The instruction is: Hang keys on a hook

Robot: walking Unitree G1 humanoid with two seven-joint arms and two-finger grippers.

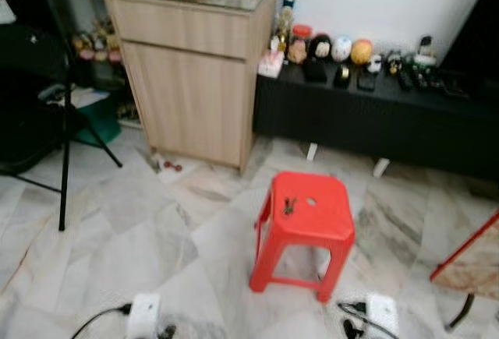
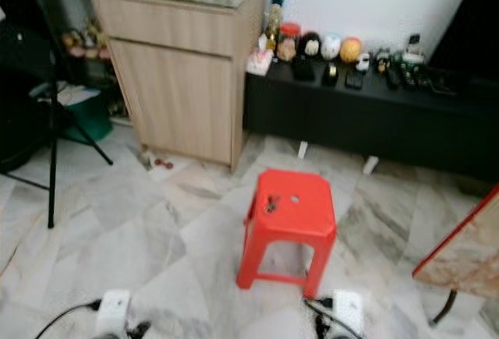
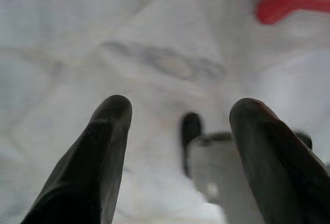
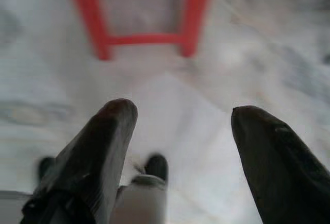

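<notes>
Head stereo pair looks forward and down from standing height at the red stool point(image 1: 306, 218) on the marble floor point(image 1: 140, 238), stool just below frame centre; both eyes share the stool, the wooden cabinet point(image 1: 195, 82) behind it and the black low bench point(image 1: 374, 113) beyond; left wrist camera sits low, facing the floor, a stool leg at its frame edge; right wrist camera faces the stool's legs point(image 4: 149, 18), near the floor.

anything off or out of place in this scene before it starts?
Mostly tidy. Two things stand out: the keys lie loose on top of the red stool rather than on any hook, and a few small items are scattered on the floor at the foot of the wooden cabinet. Both grippers hang open, holding nothing.
</notes>
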